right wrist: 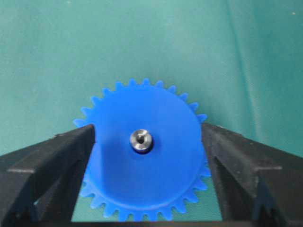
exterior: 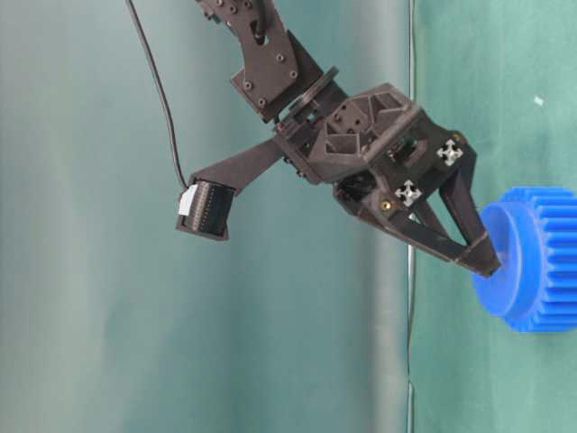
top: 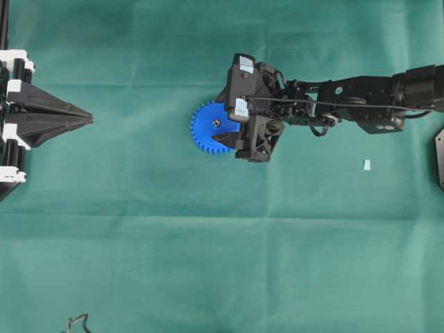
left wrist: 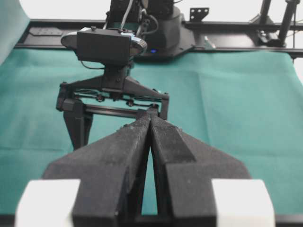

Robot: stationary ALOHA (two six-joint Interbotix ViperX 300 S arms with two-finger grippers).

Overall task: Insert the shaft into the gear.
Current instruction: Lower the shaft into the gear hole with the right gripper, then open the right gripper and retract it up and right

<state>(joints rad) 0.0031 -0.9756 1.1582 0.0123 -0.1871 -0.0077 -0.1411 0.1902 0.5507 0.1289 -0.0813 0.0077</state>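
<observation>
The bright blue gear (top: 205, 129) lies flat on the green cloth, and the small silvery shaft (top: 216, 123) stands in its centre hole. From the right wrist view the shaft (right wrist: 141, 141) is seated in the middle of the gear (right wrist: 142, 175). My right gripper (right wrist: 147, 142) is open, one finger on each side of the gear's raised middle and nothing between them but the gear. At table level its tips (exterior: 487, 262) sit right at the gear (exterior: 541, 262). My left gripper (top: 87, 119) is shut and empty at the far left; its tips (left wrist: 151, 113) meet.
A small pale blue wedge scrap (top: 366, 164) lies on the cloth right of the gear, under the right arm. A dark plate (top: 439, 156) sits at the right edge. A thin cable loop (top: 78, 322) shows at the bottom left.
</observation>
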